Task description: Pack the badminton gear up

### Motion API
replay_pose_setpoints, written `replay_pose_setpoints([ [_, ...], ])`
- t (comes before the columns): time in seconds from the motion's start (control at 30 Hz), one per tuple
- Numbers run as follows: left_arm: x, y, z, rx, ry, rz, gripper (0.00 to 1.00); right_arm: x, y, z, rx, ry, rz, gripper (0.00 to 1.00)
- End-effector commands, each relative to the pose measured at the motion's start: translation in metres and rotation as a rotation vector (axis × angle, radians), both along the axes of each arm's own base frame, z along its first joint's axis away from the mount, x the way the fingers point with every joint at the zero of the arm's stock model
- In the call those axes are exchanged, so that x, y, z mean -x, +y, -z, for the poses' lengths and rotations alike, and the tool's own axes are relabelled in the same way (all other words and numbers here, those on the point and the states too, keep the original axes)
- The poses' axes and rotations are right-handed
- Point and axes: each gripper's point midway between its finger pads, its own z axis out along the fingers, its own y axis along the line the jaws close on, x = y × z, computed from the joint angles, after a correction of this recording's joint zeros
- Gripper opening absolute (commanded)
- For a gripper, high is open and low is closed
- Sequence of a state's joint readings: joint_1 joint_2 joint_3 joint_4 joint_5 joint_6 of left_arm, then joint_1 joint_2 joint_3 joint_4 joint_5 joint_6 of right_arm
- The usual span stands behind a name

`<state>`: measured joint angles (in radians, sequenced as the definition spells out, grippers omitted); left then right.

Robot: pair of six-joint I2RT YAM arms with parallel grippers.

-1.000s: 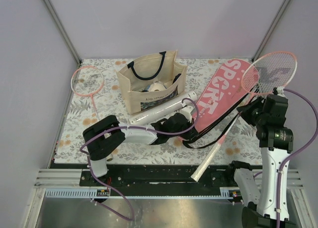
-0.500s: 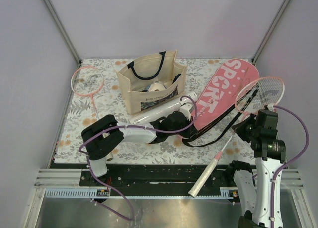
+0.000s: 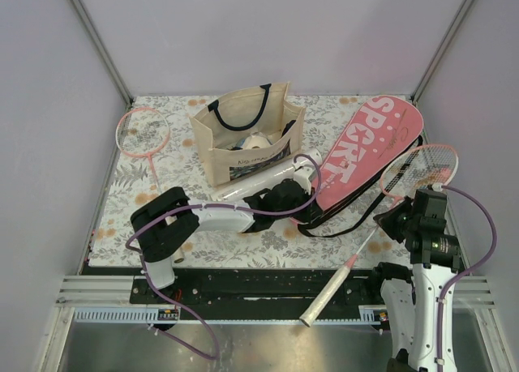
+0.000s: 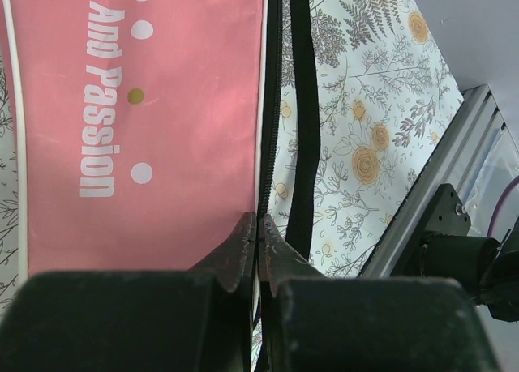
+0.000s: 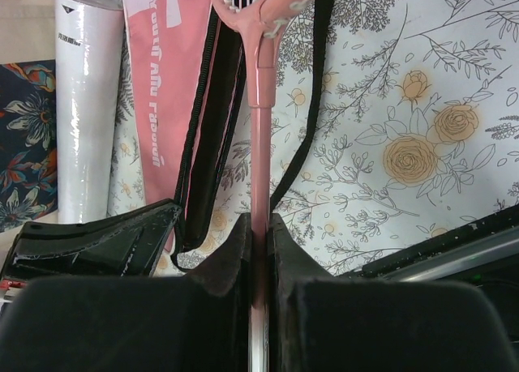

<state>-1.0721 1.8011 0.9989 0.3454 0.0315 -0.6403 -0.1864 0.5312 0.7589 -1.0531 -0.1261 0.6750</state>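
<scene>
The pink "SPORT" cover (image 3: 365, 145) lies slantwise at the right, its black strap (image 4: 302, 104) looped beside it. My left gripper (image 4: 258, 218) is shut on the cover's zip edge at its near end (image 3: 306, 208). In the air, my right gripper (image 5: 259, 218) is shut on the pink shaft of a racket (image 5: 259, 129). That racket's head (image 3: 419, 168) hangs over the cover's right side, and its white handle (image 3: 320, 299) points toward the near rail. A second racket (image 3: 142, 133) lies at the far left. Between bag and cover lies the white tube (image 3: 259, 180).
A beige tote bag (image 3: 243, 133) with black handles stands at the back middle with things inside. The black and metal rail (image 3: 243, 283) runs along the near edge. Grey walls close in the left, back and right sides of the floral mat (image 3: 162, 186).
My right gripper has drawn the racket toward the near edge and lower, its head coming down from the far right corner to the cover's side. The left arm has stayed still.
</scene>
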Motion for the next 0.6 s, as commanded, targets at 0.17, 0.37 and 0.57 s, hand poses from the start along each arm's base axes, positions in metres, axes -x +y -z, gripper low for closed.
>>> replay_pose_setpoints([
  [0.17, -0.011, -0.007, -0.065, 0.146, -0.085, -0.015, 0.0, 0.001, 0.01, 0.012, -0.071, 0.016, 0.002, 0.0],
  [0.37, -0.013, -0.008, -0.073, 0.16, -0.093, -0.018, 0.0, 0.002, 0.006, 0.005, -0.054, 0.008, 0.012, 0.0],
  [0.57, -0.013, -0.009, -0.077, 0.167, -0.093, -0.016, 0.0, -0.002, 0.012, 0.014, -0.085, 0.006, -0.002, 0.0],
])
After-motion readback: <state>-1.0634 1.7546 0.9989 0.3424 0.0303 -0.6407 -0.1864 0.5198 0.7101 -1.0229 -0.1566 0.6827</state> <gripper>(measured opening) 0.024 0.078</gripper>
